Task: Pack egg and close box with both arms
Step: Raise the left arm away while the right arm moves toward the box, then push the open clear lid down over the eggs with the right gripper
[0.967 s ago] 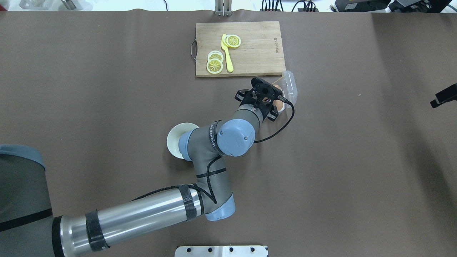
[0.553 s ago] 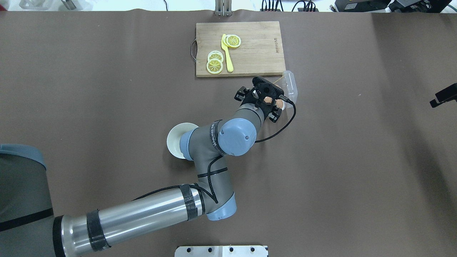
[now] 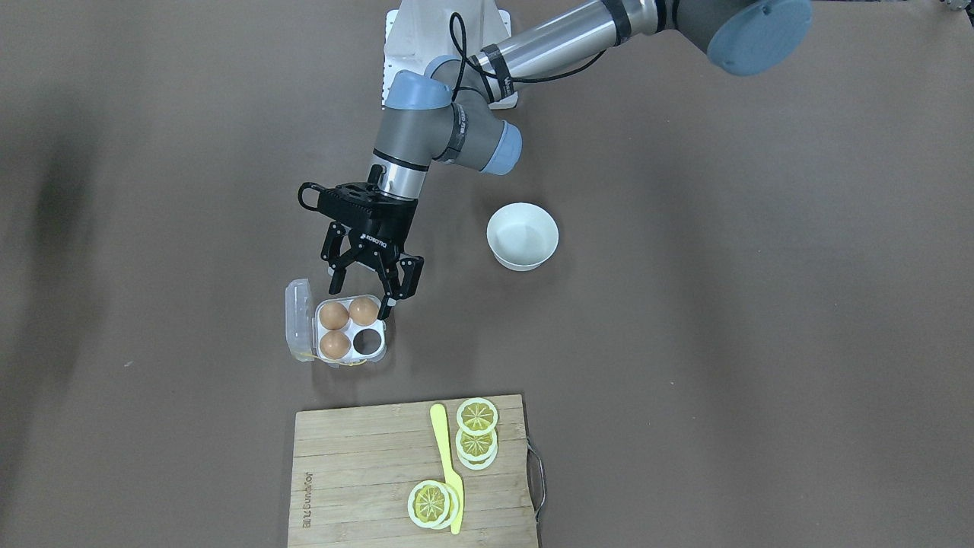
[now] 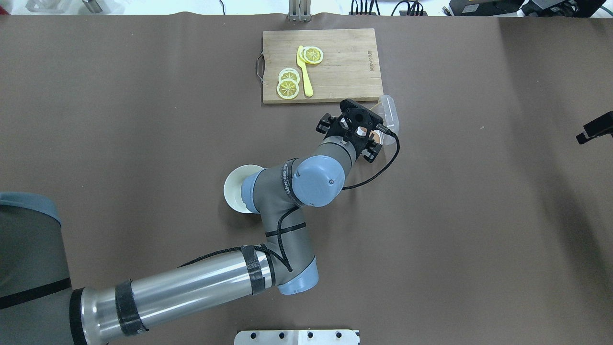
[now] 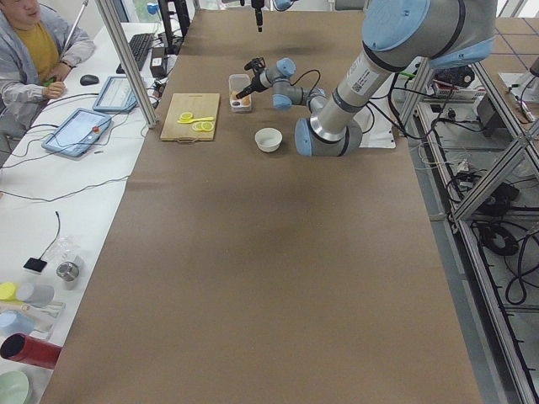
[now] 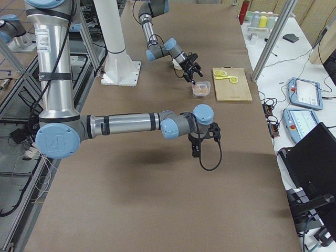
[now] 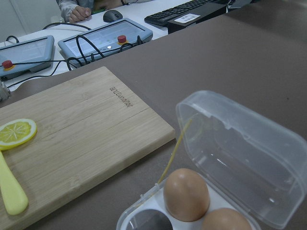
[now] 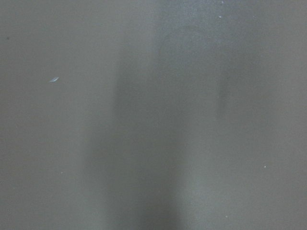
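The clear egg box (image 3: 378, 355) lies open on the table, its lid (image 3: 297, 318) folded out to the side. Three orange-brown eggs fill three cells: two in the row nearer the robot (image 3: 332, 314) (image 3: 364, 310) and one behind (image 3: 335, 344). The fourth cell (image 3: 368, 342) is empty. My left gripper (image 3: 365, 293) hovers just above the box's near edge, open and empty. In the left wrist view, eggs (image 7: 186, 194) and the lid (image 7: 244, 158) show close below. My right gripper (image 6: 195, 152) points down at bare table far from the box; it is open and empty.
A wooden cutting board (image 3: 365, 472) with lemon slices (image 3: 477, 417) and a yellow knife (image 3: 445, 464) lies just beyond the box. A white bowl (image 3: 523, 236) stands near the left arm's elbow. An operator sits at the side table (image 5: 34, 42).
My left gripper has opened wider and risen slightly over the box. The right arm has hardly moved.
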Action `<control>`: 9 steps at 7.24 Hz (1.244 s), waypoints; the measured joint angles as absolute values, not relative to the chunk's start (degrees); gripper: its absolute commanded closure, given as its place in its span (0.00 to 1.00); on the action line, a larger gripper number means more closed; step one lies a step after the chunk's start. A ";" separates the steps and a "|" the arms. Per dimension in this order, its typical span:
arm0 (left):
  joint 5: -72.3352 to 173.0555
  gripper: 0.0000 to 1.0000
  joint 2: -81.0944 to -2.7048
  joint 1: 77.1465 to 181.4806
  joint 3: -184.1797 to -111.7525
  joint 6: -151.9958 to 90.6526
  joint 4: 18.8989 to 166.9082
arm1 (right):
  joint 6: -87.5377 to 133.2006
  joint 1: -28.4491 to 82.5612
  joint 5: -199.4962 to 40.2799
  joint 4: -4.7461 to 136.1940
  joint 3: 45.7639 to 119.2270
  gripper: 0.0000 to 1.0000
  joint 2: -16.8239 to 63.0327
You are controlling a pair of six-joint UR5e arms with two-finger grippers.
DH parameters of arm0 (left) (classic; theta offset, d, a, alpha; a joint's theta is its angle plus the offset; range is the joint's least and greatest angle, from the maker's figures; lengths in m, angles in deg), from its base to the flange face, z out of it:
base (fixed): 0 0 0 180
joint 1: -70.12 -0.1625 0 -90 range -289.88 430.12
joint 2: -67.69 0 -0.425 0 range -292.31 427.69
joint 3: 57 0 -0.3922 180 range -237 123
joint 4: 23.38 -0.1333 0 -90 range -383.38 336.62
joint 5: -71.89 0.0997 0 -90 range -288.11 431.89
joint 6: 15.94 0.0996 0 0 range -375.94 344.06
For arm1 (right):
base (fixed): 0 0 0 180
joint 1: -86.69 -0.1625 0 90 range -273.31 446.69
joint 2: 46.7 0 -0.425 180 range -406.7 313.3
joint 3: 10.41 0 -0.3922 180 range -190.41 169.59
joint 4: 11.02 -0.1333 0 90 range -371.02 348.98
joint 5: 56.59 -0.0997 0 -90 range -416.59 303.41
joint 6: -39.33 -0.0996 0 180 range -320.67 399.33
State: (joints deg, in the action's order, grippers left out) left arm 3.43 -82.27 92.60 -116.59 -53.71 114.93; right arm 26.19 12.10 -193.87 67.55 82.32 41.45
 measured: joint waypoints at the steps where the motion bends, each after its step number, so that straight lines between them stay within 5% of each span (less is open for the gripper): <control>1: -0.54 0.10 -81.99 95.12 -118.18 -54.83 114.73 | 26.12 12.09 -193.77 67.53 82.36 0.00 41.36; 4: -27.16 0.11 -72.74 112.23 -128.36 -62.75 108.59 | 19.19 12.28 -192.58 67.41 82.48 0.01 37.83; 6: -44.73 0.11 -66.20 124.84 -136.46 -63.76 93.71 | 7.76 15.67 -189.32 67.38 82.47 1.00 30.56; 9: -60.99 0.03 -53.09 137.34 -141.15 -58.67 87.22 | -10.23 28.90 -179.49 67.38 82.01 1.00 19.19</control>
State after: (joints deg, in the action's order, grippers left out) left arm -60.99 -53.09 137.34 -141.15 -58.67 87.22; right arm -10.23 28.90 -179.49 67.38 82.01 19.19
